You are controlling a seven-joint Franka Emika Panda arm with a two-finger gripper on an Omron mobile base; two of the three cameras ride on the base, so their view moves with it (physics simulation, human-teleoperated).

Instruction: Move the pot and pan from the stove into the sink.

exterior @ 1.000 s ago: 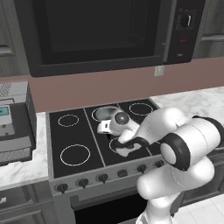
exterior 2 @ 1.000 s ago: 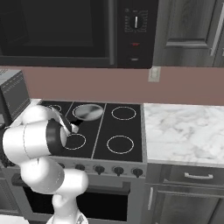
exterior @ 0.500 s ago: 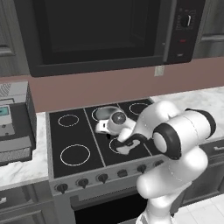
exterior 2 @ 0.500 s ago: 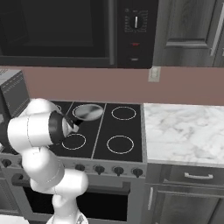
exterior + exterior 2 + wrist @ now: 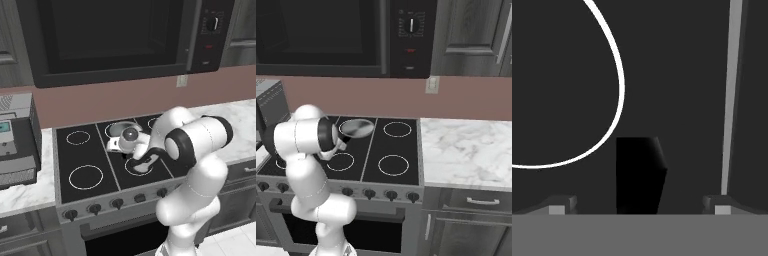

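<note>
The pan (image 5: 120, 129) (image 5: 356, 127), a shiny silver skillet, rests on the rear middle burner of the black stove (image 5: 85, 155) (image 5: 401, 150). Its dark handle (image 5: 639, 172) points toward the stove's front, and its blunt end lies between my fingertips (image 5: 562, 204) in the hand view. My gripper (image 5: 142, 161) (image 5: 639, 205) hangs low over the glass at that handle, jaws open on either side of it and not closed on it. In the right base view my own arm hides the hand. The pot and the sink are out of view.
A black microwave (image 5: 110, 40) hangs above the stove. A grey appliance (image 5: 15, 145) stands on the counter to the left. White marble counter (image 5: 466, 147) runs to the right. A row of black knobs (image 5: 368, 194) lines the stove's front edge.
The arm's upper links have swung round and the hand has edged slightly left over the handle. The jaws have stayed open and the pan has not moved.
</note>
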